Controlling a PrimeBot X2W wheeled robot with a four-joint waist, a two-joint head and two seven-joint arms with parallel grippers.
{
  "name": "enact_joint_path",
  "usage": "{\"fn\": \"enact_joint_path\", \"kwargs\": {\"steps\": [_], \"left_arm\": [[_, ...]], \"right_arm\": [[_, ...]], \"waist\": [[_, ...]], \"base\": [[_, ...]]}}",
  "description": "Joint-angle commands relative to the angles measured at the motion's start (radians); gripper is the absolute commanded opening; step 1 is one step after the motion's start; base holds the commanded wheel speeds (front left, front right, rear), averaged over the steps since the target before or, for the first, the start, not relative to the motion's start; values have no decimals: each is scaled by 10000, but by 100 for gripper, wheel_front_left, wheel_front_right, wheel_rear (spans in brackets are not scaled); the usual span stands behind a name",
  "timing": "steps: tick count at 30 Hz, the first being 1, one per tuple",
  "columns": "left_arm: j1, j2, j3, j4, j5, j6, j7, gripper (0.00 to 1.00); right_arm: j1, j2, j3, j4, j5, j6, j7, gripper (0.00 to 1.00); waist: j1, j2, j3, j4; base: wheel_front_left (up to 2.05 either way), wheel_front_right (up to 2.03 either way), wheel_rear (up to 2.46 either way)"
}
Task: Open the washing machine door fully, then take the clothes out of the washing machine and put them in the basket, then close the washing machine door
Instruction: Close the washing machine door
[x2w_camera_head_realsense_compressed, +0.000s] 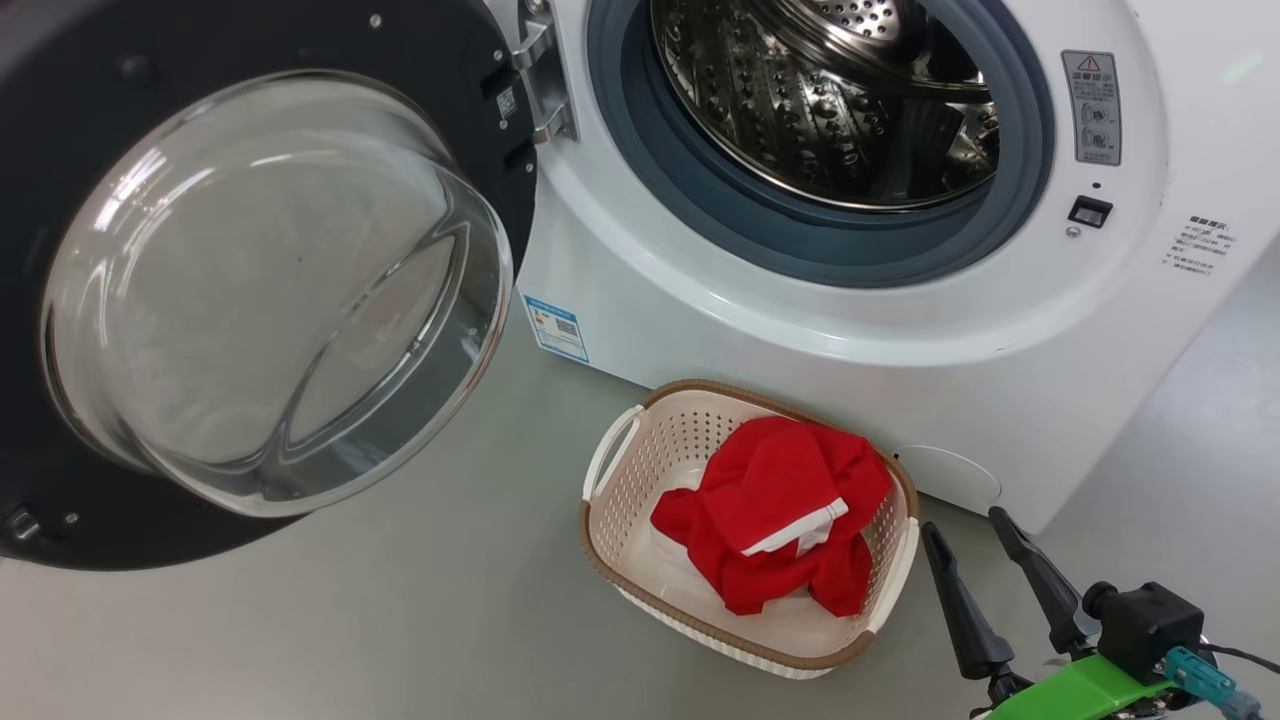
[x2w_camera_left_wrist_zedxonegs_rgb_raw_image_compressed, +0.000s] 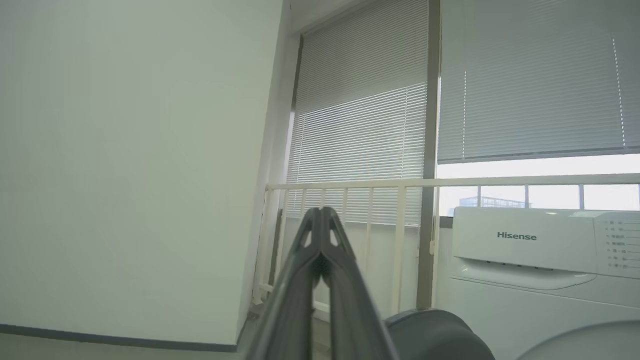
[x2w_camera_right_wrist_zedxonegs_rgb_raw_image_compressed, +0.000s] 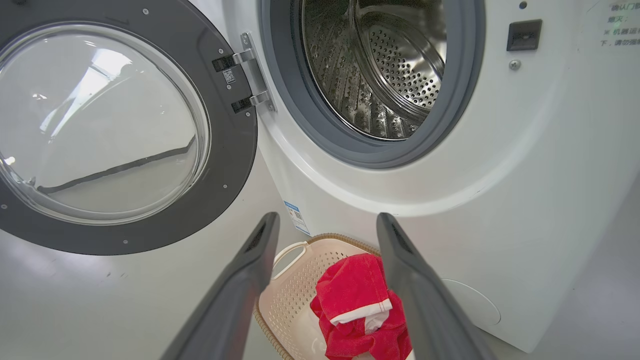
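My left gripper (x2w_camera_left_wrist_zedxonegs_rgb_raw_image_compressed: 321, 212) has its jaws pressed together on nothing, aimed up toward the window blinds (x2w_camera_left_wrist_zedxonegs_rgb_raw_image_compressed: 360, 125). My right gripper (x2w_camera_head_realsense_compressed: 964, 522) stands wide and empty just beside the basket (x2w_camera_head_realsense_compressed: 650, 450). The washing machine door (x2w_camera_head_realsense_compressed: 270, 290) is swung fully out to the left on its hinge (x2w_camera_head_realsense_compressed: 545, 80). The clothes (x2w_camera_head_realsense_compressed: 780, 510) lie in the basket in front of the washing machine (x2w_camera_head_realsense_compressed: 800, 340), and what I can see of the drum (x2w_camera_head_realsense_compressed: 830, 100) looks bare, so I judge closing the door is the step. I'd bring the left fingers behind the black rim's free edge, farthest from the hinge. Then I'd sweep it round in a steady arc until it latches, keeping off the glass bowl.
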Motion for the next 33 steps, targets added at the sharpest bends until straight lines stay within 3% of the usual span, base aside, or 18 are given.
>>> {"fn": "enact_joint_path", "kwargs": {"steps": [1,4,8,15,26,33], "left_arm": [[-476,824,358,437,-436,-53,-18,0],[-1135,1391,236,1956,-1554,-54,425,0],[-2191,2107,-14,4254,-3278,-54,1956,0],[-3013,2520,-371,6033,-4717,-55,4069,0],[-3404,2774,-1031,7682,-5864,-55,6941,0],[-3375,2739,-1394,7743,-6304,-55,8335,0]], "right_arm": [[-70,-62,158,-282,-88,65,-65,100],[-68,-86,120,-322,-106,65,-65,100],[-106,-156,84,-341,-149,65,-65,100],[-139,-188,67,-346,-171,65,-65,100],[-117,-257,-20,-417,-213,65,-65,100],[-105,-252,-48,-435,-236,65,-65,100]], "waist": [[0,0,35,4],[0,0,113,13],[0,0,269,48],[0,0,381,83],[0,0,638,113],[0,0,682,70]], "base": [[0,0,0],[0,0,0],[0,0,0],[0,0,0],[0,0,0],[0,0,0]]}}
